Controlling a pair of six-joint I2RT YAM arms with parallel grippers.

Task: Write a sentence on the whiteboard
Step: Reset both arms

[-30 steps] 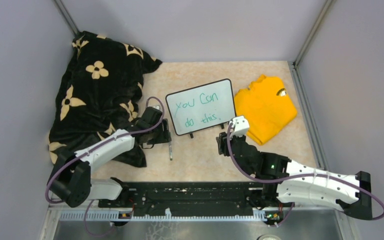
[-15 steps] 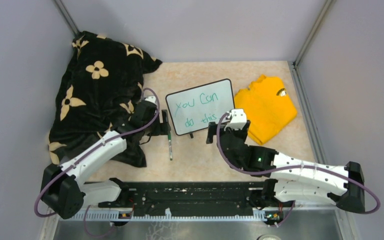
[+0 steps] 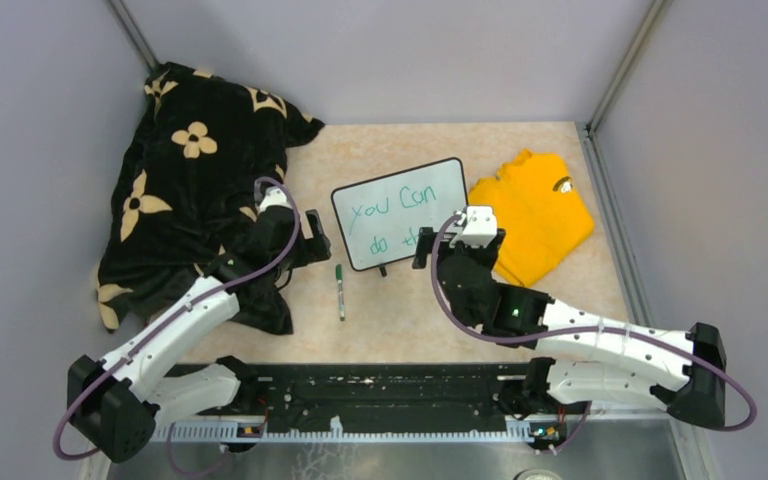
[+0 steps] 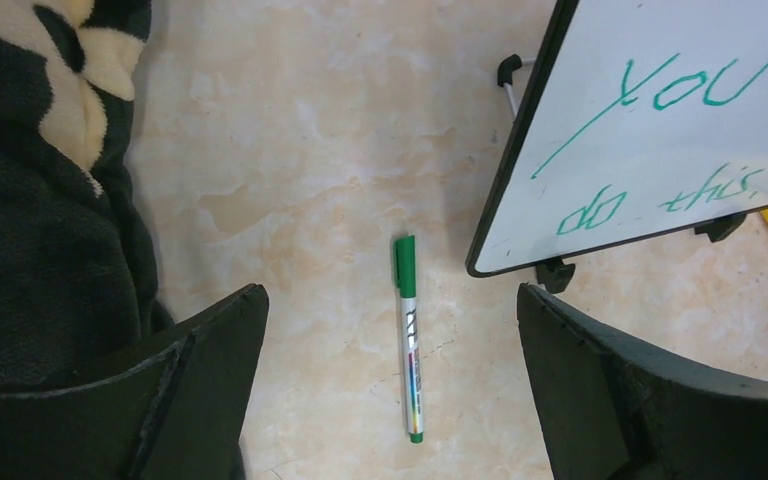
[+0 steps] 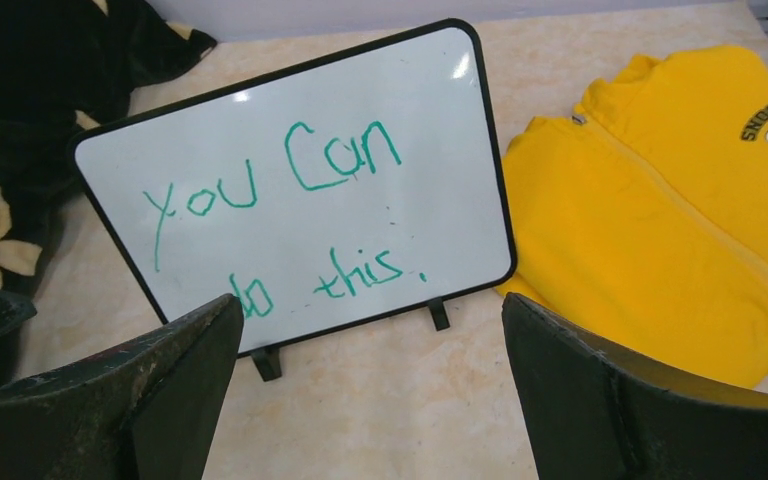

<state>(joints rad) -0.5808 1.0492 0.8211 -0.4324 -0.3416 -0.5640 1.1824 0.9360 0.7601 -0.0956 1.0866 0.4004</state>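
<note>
Top external: we see the whiteboard (image 3: 400,212) standing on the worktop (image 3: 410,325) between a dark blanket (image 3: 190,190) and a yellow shirt (image 3: 532,215). Left end effector (image 3: 317,235) and right end effector (image 5: 370,305) are wide open and hold nothing. A green pen (image 4: 408,335) lies near the board's left edge.

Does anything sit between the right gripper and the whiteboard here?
Nothing visible does. The right gripper, fingers open, faces the whiteboard directly, with only bare table between them. The yellow shirt lies beside the board, out of the way.
</note>
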